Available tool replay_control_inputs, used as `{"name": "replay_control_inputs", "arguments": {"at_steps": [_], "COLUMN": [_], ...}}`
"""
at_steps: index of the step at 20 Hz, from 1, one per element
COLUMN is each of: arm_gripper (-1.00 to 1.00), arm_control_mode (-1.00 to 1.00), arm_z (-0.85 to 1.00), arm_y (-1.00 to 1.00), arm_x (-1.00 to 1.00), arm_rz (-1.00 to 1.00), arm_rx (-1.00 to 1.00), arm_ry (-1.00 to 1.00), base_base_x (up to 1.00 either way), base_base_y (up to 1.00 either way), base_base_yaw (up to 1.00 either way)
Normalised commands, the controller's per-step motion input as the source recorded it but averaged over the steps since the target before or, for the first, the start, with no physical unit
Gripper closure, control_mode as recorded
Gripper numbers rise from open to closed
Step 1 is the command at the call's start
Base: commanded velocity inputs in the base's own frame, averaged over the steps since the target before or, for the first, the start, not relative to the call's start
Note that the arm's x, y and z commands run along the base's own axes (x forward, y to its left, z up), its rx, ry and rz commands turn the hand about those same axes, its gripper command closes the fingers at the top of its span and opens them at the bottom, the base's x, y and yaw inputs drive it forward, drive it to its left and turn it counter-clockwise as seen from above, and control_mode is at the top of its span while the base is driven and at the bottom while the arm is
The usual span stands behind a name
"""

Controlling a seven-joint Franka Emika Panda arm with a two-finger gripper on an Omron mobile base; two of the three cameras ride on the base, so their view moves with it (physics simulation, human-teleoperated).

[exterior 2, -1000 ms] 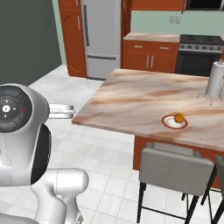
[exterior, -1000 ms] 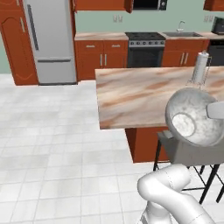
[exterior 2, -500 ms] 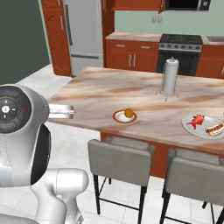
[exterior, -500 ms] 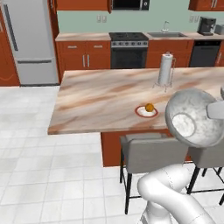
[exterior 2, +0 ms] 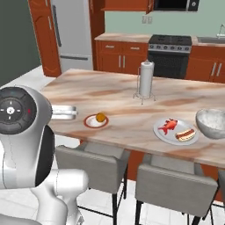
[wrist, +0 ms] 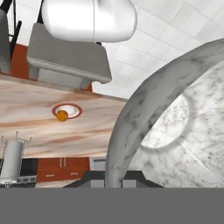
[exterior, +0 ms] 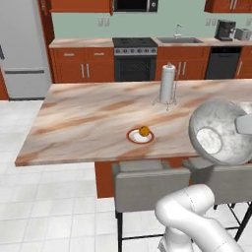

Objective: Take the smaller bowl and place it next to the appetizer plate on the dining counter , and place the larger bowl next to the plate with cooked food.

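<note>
A marbled grey-white bowl [exterior: 220, 132] is held up off the counter [exterior: 88, 123], tipped on its side so its hollow faces the left base camera. A second marbled bowl [exterior 2: 213, 123] sits upright on the beige, brown-veined counter, just beside the plate of cooked food [exterior 2: 176, 130].

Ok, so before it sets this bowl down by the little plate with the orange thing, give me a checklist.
1. Jaws shut on the held bowl: ok, its rim sits between them in the hand view.
2. Appetizer plate in sight on the dining counter: ok.
3. Bare counter beside that plate for the bowl: ok.
4. Paper towel holder well apart from the plate: ok.
5. Other bowl resting beside the cooked food plate: ok.
6. Held bowl is the smaller of the two: cannot tell.
</note>
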Motion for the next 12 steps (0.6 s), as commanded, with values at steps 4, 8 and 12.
{"name": "replay_control_inputs", "arguments": {"at_steps": [4, 8, 12], "arm_gripper": [1.00, 1.00, 1.00], "arm_control_mode": [1.00, 1.00, 1.00], "arm_z": [0.00, 0.00, 0.00], "arm_y": [0.00, 0.00, 0.00], "arm_x": [0.00, 0.00, 0.00], "arm_rz": [0.00, 0.00, 0.00], "arm_rx": [0.00, 0.00, 0.00], "arm_ry": [0.00, 0.00, 0.00], "base_base_x": [0.85, 1.00, 0.69], "base_base_y": [0.00, 0.01, -0.10], "base_base_yaw": [-0.01, 0.00, -0.07]}}
